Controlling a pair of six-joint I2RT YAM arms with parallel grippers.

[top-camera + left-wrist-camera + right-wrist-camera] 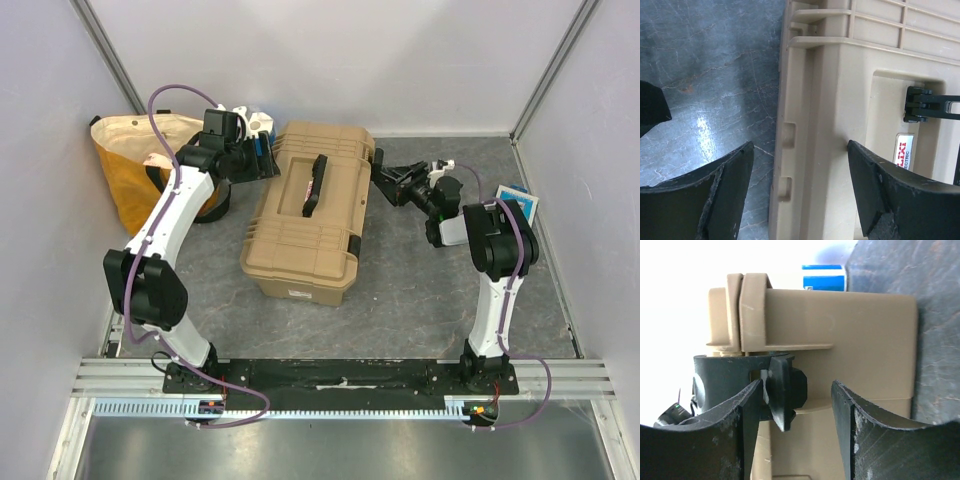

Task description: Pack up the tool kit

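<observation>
The closed tan ribbed plastic toolbox (310, 215) lies near-to-far on the counter (410, 290), its black latch (782, 390) between the spread fingers of the right hand (797, 390).

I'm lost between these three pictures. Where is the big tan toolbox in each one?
Top external: the toolbox sits mid-picture.
Left wrist: it fills the right half, tan ribbed lid.
Right wrist: centre, its side wall with a black latch.
Shared landmark: the grey marbled tabletop.
</observation>
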